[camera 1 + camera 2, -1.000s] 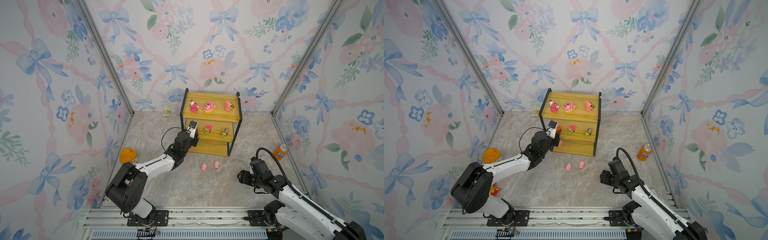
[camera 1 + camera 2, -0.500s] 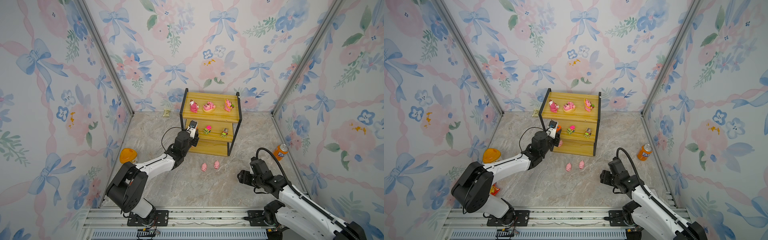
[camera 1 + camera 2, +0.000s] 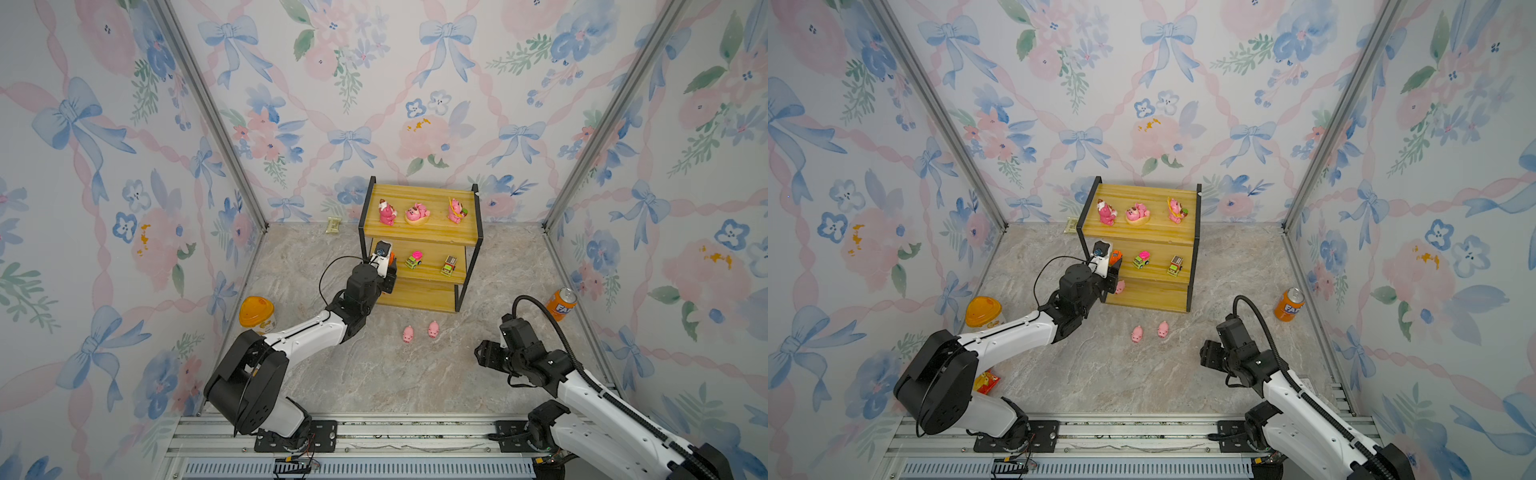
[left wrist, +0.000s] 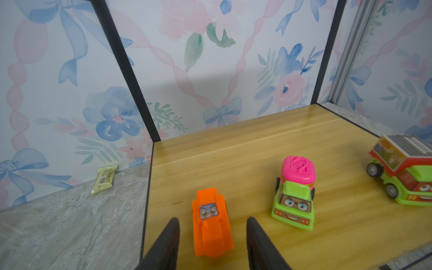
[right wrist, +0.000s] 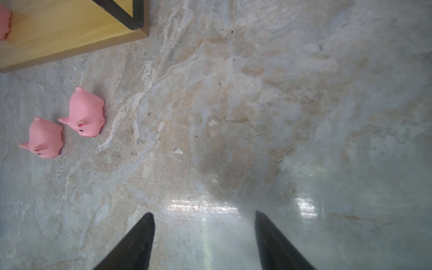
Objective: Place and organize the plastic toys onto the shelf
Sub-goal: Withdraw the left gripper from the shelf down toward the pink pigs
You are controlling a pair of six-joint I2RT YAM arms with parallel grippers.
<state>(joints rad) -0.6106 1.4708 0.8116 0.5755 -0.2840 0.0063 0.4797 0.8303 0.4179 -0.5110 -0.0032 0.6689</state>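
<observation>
The shelf stands at the back wall. Three pink bears sit on its top board. On the middle board are the orange car, the pink-green car and the brown-green car. My left gripper is at that board's left end, open, with a finger on each side of the orange car and a gap at both. One pale pig lies on the bottom board. Two pigs lie on the floor before the shelf. My right gripper hovers open over bare floor, right of them.
An orange-lidded tub stands by the left wall and an orange soda can by the right wall. A small wrapped sweet lies left of the shelf at the back wall. A red-yellow packet lies near the left arm's base.
My left gripper's fingers have spread away from the orange car, which rests on the middle board. The left arm has shifted slightly; the right arm has not.
</observation>
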